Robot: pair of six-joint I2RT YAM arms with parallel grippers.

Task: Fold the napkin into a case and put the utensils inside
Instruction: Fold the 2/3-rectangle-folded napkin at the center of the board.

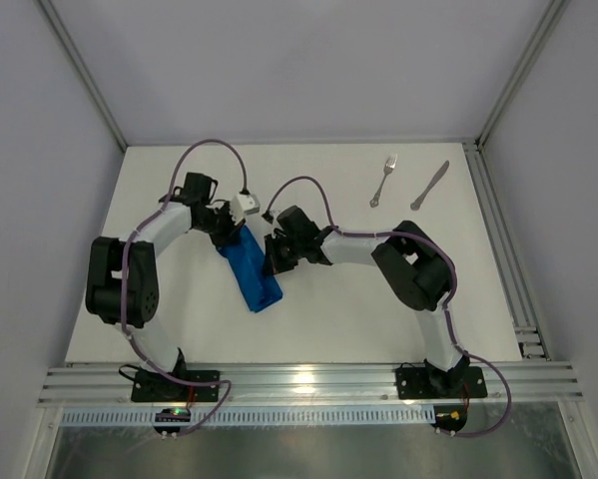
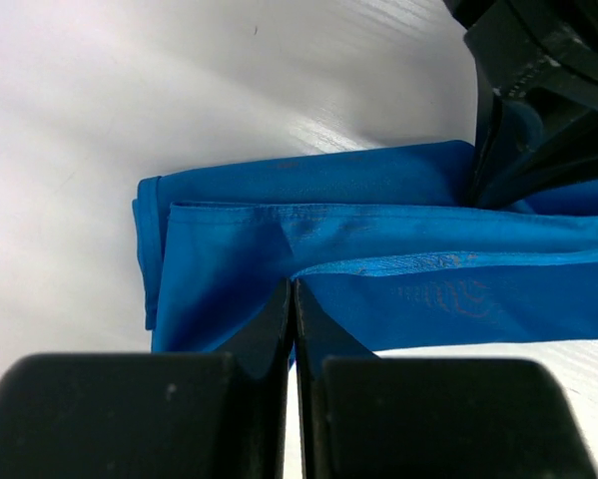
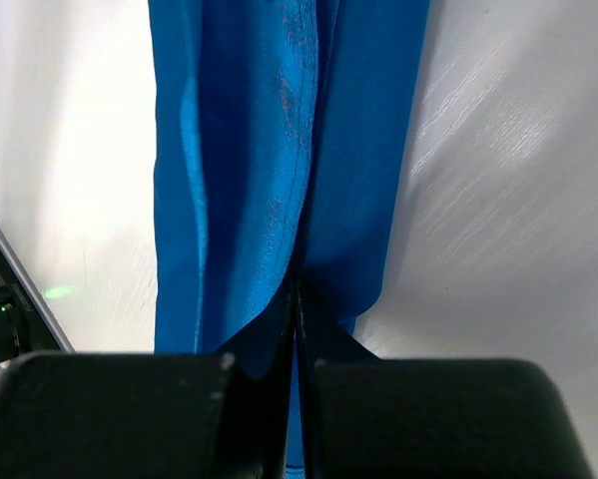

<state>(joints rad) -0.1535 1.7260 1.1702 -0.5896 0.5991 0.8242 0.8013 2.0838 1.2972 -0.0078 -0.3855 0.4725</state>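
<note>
Risk: left gripper (image 2: pixel 292 284) and right gripper (image 3: pixel 295 289) are each clamped shut on the folded napkin (image 1: pixel 256 271) lying mid-table, fork (image 1: pixel 382 180) and knife (image 1: pixel 430 185) well apart far right; uneven pulls could drag layers apart and undo the strip.

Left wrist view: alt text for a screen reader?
The left tool, shut, pinches the near edge of a blue napkin folded into a long strip on a white table. The right tool grips the strip at upper right.
</note>
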